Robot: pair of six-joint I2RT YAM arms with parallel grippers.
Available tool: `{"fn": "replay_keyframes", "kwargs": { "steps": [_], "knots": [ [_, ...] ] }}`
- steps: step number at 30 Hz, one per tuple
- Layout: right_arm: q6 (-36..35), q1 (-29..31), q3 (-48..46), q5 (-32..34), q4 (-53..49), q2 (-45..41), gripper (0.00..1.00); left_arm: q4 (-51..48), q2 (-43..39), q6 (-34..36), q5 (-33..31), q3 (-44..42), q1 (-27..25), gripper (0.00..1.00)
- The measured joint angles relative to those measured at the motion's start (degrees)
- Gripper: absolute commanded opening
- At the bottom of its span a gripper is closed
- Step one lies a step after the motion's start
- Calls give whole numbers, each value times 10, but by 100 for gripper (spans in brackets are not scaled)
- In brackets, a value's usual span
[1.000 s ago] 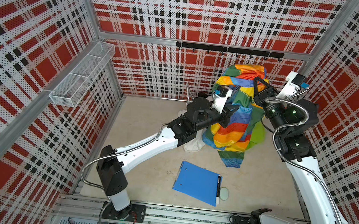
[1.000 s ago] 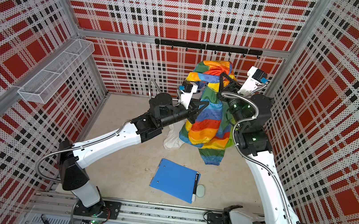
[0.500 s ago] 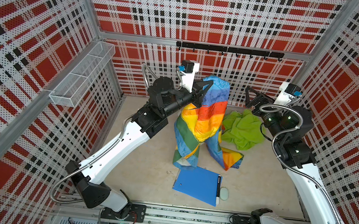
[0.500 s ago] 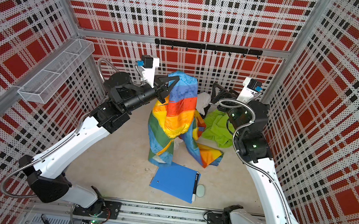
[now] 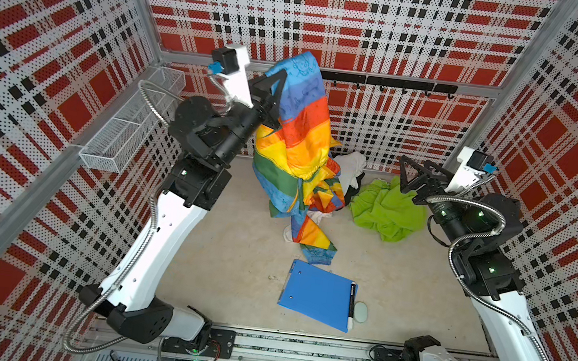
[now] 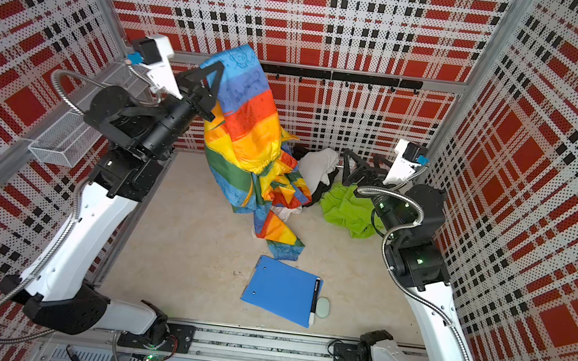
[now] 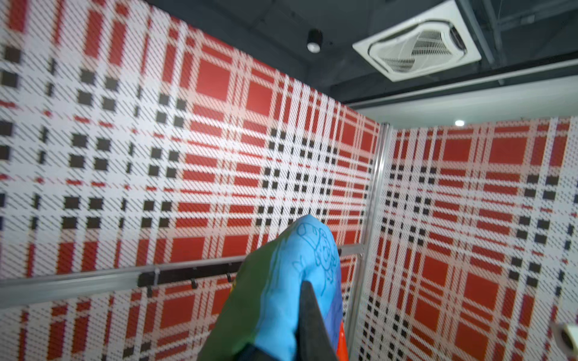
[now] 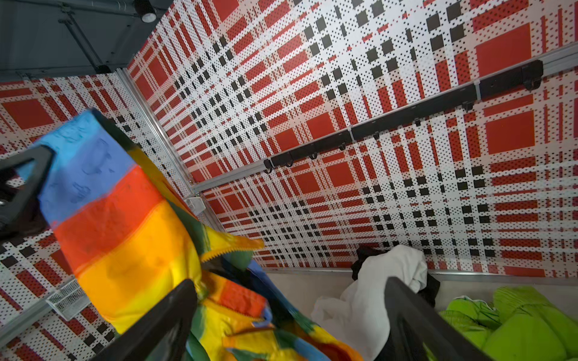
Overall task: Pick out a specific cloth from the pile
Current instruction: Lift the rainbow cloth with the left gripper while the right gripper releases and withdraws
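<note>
The rainbow cloth (image 5: 297,133) (image 6: 249,124) hangs in the air at the back middle, and its lower end trails on the floor near the clipboard. My left gripper (image 5: 279,79) (image 6: 214,71) is raised high and shut on the cloth's blue top edge (image 7: 281,281). The pile lies at the back right as a white cloth (image 5: 351,163), a lime-green cloth (image 5: 385,208) and some black fabric. My right gripper (image 5: 415,163) (image 8: 287,290) stands open beside the lime-green cloth and holds nothing. The cloth (image 8: 125,225) shows across from it.
A blue clipboard (image 5: 316,293) with a black marker (image 5: 351,305) and a small pale oval (image 5: 361,312) lies at the front middle. A wire basket (image 5: 129,128) is mounted on the left wall. A black hook rail (image 5: 385,82) runs along the back wall.
My right gripper has let go of the cloth, opened and drawn back right. My left arm has swung up and left with the cloth, uncovering the lime-green and white cloths.
</note>
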Motion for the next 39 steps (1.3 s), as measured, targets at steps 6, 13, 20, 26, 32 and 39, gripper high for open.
{"fn": "replay_keyframes", "kwargs": {
  "steps": [6, 13, 20, 26, 32, 39],
  "knots": [
    [-13, 0, -23, -2, -21, -4, 100, 43, -36, -1, -26, 29, 69, 0],
    [-15, 0, -42, -4, -25, -12, 100, 61, -47, -15, -30, 66, 165, 0],
    [-16, 0, -69, -25, -24, -12, 100, 70, -20, -93, 22, 53, 276, 0],
    [-28, 0, -113, -81, -17, -20, 100, 75, 11, -141, 58, 19, 301, 0],
    [-45, 0, -144, -211, 6, -26, 100, 75, 32, -160, 80, 19, 301, 0],
    [-49, 0, -150, -287, 27, -26, 100, 75, 39, -161, 91, 37, 301, 0]
  ]
}}
